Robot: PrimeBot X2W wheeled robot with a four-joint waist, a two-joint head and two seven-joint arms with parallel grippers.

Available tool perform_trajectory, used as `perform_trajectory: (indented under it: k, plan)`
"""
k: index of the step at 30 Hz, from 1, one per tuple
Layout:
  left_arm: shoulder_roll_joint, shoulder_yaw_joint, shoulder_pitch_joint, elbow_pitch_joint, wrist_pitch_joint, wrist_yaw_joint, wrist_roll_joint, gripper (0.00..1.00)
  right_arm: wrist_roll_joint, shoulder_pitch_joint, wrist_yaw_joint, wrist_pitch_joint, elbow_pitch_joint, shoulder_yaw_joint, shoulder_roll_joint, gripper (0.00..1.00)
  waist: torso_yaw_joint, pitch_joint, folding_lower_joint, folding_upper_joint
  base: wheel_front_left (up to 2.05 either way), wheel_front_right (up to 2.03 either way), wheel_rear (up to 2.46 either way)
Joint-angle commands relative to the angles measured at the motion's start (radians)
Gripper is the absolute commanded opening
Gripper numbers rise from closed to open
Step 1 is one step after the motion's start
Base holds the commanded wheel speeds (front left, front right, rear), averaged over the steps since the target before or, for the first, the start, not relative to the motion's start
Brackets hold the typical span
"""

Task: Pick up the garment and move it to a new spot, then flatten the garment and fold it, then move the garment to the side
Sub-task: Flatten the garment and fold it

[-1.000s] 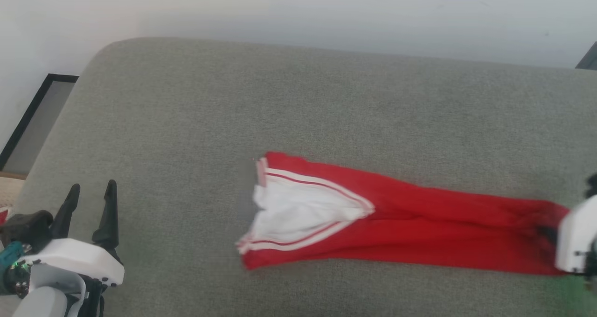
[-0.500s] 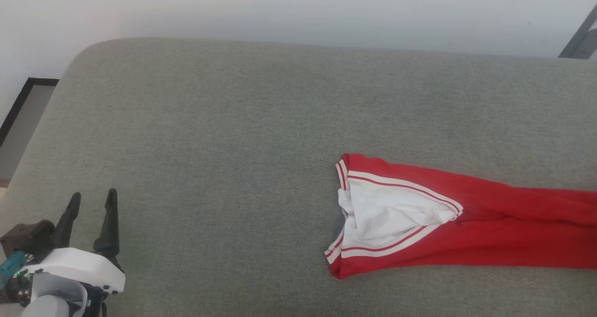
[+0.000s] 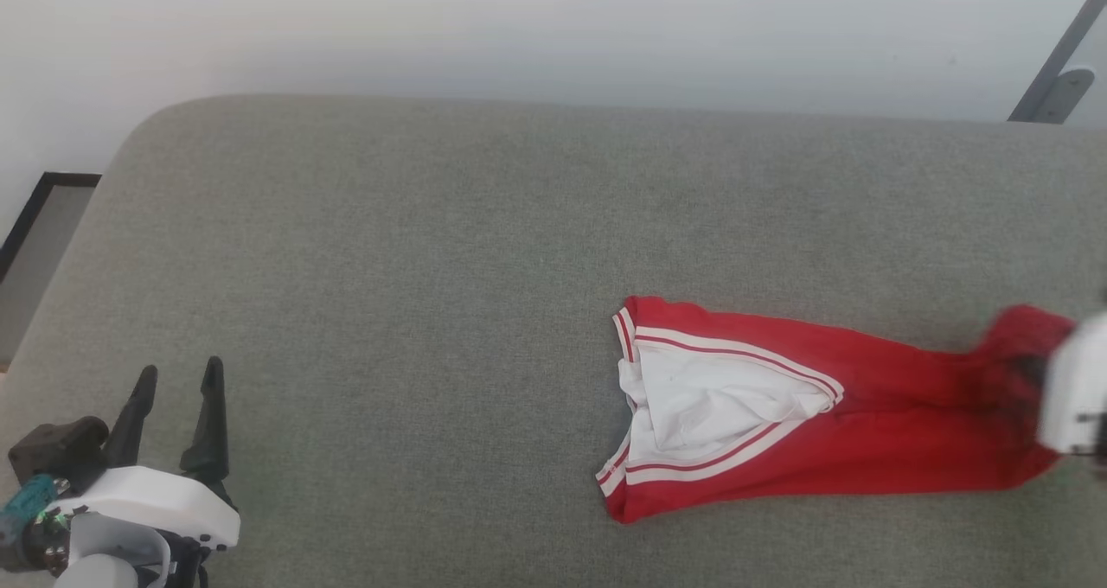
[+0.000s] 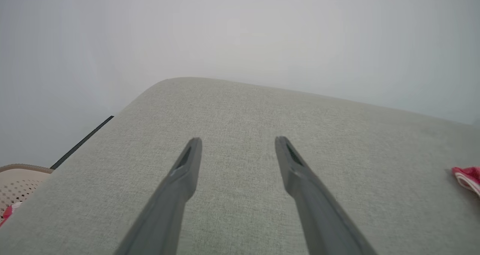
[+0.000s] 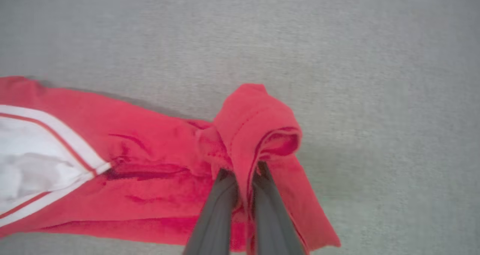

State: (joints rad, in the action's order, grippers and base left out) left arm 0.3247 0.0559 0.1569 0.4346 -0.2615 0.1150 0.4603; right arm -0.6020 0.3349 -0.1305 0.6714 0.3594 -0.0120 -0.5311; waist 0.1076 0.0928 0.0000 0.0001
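From my station I see the red jersey-style shirt with a white sleeve and red-and-white striped trim (image 3: 865, 450) lying stretched out on the right half of a wide grey-green fabric cushion (image 3: 389, 268). Its sleeve end points toward the middle and its other end is bunched up at the right edge of the head view. My right gripper (image 5: 243, 170) is clenched on that bunched end: in its wrist view the two dark fingers stand close together with a fold of red cloth pinched between them, and a hemmed edge curls over their tips. The rest of the shirt rests on the cushion, a little creased near the grip. My left gripper (image 3: 179, 365) sits at the lower left, well apart from the shirt, its fingers spread wide with nothing between them, over bare cushion. A pale wall (image 3: 519, 26) runs behind the cushion, and a dark-framed panel (image 3: 35, 216) shows beside its left end.
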Motion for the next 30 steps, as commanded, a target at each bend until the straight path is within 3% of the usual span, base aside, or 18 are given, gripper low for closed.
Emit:
perform_trajectory:
  k: [1,10,21,22,23,24,25,30]
  plan:
    - [-0.004,0.008,-0.010,-0.001,-0.004,0.005,-0.014,1.00,-0.005,-0.010,0.000,0.011,-0.028,-0.017,0.021,0.00,0.002,-0.004,0.0000,-0.0001,0.00,0.00,0.00]
    - [-0.025,0.001,0.008,0.011,-0.004,0.013,-0.031,1.00,0.007,0.001,0.000,0.047,-0.170,-0.158,0.179,0.00,0.036,-0.017,0.0000,-0.0001,0.00,0.00,0.00]
    - [-0.046,-0.024,0.048,0.025,-0.004,0.015,-0.041,1.00,0.041,0.089,0.000,0.005,-0.046,-0.313,0.271,0.00,0.080,-0.010,0.0000,-0.0001,0.00,0.00,0.00]
    - [-0.047,-0.026,0.052,0.027,-0.004,0.015,-0.042,1.00,0.042,0.095,0.000,-0.003,-0.030,-0.320,0.273,0.13,0.082,-0.010,0.0000,-0.0001,0.00,0.00,0.00]
    - [-0.050,-0.031,0.055,0.027,-0.004,0.015,-0.042,1.00,0.046,0.102,0.000,-0.011,-0.013,-0.327,0.273,0.45,0.085,-0.010,0.0000,-0.0001,0.00,0.00,0.00]
    - [-0.050,-0.031,0.055,0.027,-0.004,0.015,-0.042,1.00,0.046,0.102,0.000,-0.011,-0.013,-0.327,0.273,0.45,0.085,-0.010,0.0000,-0.0001,0.00,0.00,0.00]
    - [-0.051,-0.035,0.056,0.027,-0.004,0.016,-0.040,1.00,0.049,0.107,0.000,-0.020,0.000,-0.329,0.273,1.00,0.087,-0.011,0.0000,-0.0001,0.00,0.00,0.00]
    - [-0.041,-0.038,0.038,0.024,-0.004,0.016,-0.029,1.00,0.025,0.122,0.000,-0.045,0.023,-0.337,0.272,1.00,0.079,-0.023,0.0000,-0.0001,0.00,0.00,0.00]
